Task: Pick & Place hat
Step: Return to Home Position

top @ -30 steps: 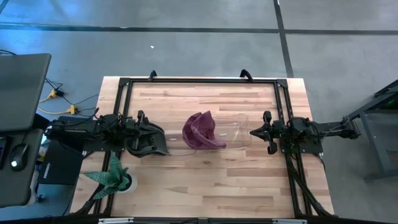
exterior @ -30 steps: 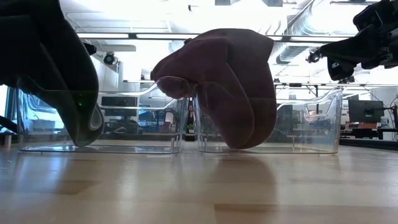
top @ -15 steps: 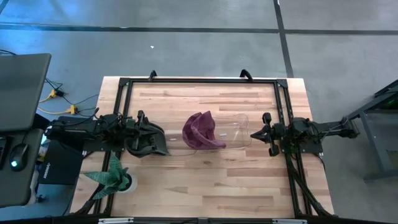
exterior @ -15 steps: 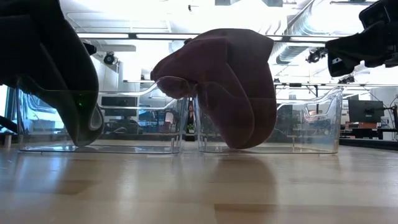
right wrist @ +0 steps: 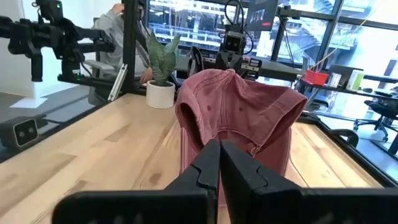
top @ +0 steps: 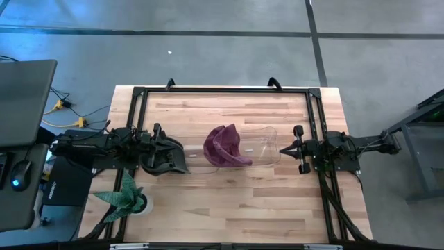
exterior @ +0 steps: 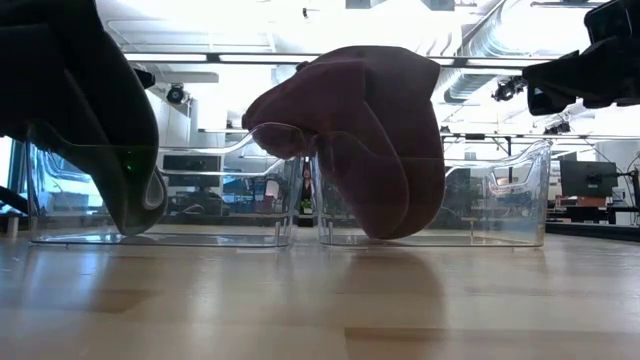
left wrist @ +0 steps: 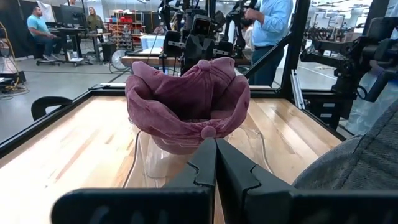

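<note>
A maroon cap (top: 225,146) is draped over the left end wall of a clear plastic bin (top: 263,146), partly inside it and partly hanging outside. The low view shows the cap (exterior: 375,140) astride that wall, and the left wrist view shows it (left wrist: 186,102) with its hollow facing up. A second clear bin (exterior: 160,195) stands to the left and holds a dark grey cap (top: 166,158). My left gripper (left wrist: 215,163) is shut, left of the maroon cap. My right gripper (right wrist: 219,163) is shut and hovers at the right end of the bin (top: 282,149). Neither touches anything.
A potted plant (top: 129,198) stands near the table's near left corner. Black frame rails (top: 222,89) run along the far, left and right sides. Bare wood lies on the near half of the table (top: 236,201). People stand in the room beyond (left wrist: 267,25).
My right gripper has drawn back a little toward the table's right edge, away from the maroon cap. The caps and bins have stayed where they were.
</note>
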Tool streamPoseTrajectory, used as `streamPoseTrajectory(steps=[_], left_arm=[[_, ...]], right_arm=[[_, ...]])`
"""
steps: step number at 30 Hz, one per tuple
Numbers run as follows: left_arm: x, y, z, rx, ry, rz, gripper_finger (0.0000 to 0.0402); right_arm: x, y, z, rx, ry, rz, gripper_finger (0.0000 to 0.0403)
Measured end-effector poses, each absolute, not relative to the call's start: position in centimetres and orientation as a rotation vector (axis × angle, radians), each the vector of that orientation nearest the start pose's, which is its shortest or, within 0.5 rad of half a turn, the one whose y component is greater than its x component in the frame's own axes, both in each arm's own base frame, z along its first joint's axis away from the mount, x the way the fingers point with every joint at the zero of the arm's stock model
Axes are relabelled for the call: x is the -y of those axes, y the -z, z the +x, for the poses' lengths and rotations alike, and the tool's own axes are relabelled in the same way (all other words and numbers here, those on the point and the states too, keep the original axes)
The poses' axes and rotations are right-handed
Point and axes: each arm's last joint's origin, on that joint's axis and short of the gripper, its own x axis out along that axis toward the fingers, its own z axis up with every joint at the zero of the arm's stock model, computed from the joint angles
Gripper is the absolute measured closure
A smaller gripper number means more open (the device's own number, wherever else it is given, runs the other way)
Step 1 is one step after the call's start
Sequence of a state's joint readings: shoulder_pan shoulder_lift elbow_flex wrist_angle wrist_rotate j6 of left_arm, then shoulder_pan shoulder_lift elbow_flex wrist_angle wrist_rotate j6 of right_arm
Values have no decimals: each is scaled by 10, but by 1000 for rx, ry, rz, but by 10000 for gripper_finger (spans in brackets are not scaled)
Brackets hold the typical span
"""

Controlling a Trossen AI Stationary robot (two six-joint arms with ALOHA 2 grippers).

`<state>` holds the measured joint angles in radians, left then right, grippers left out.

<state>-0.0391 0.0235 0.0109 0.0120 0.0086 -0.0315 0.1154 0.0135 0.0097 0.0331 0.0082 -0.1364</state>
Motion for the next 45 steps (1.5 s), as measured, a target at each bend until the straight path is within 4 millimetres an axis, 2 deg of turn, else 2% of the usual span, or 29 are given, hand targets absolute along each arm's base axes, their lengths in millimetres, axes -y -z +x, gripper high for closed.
streamPoseTrajectory(steps=[45], left_arm=[[4,-165,99,-23,47,-31,401]], right_arm=[[-11,-170,97,45,-108,-135,394]])
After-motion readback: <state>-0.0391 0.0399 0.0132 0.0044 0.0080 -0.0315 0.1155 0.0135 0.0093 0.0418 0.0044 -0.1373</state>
